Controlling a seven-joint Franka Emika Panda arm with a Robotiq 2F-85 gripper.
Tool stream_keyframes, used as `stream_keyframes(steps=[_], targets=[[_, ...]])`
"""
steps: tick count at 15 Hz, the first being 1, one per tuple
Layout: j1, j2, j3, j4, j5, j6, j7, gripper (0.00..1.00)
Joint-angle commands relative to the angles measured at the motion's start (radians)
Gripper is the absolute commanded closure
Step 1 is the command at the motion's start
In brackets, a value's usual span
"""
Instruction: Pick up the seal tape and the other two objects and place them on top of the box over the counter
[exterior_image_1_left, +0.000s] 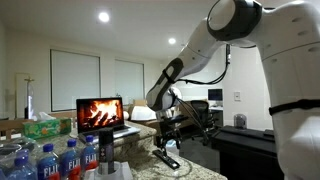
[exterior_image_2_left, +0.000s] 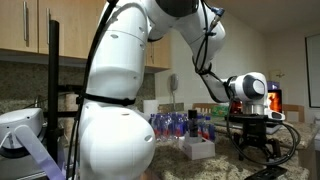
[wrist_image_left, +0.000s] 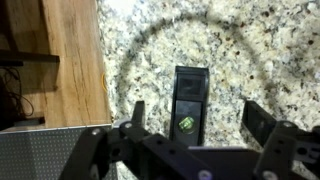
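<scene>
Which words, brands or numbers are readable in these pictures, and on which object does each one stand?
"FIJI": on the blue labels of the water bottles, in an exterior view.
Green mark on the flat black item, wrist view: too blurred to read.
Nothing else is legible.

The counter (wrist_image_left: 230, 50) looks like polished speckled stone, the remote-like item (wrist_image_left: 188, 100) smooth black plastic, the fingers (wrist_image_left: 262, 120) matt black.
</scene>
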Motion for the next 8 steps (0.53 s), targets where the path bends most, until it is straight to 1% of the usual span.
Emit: stream_keyframes(steps=[1, 8], targets=[[-0.008, 0.051, 0.003, 0.052, 0.008, 0.016, 0.021, 0.00], [-0.026, 0.213, 0.003, 0.206, 0.053, -0.011, -0.013, 0.00]])
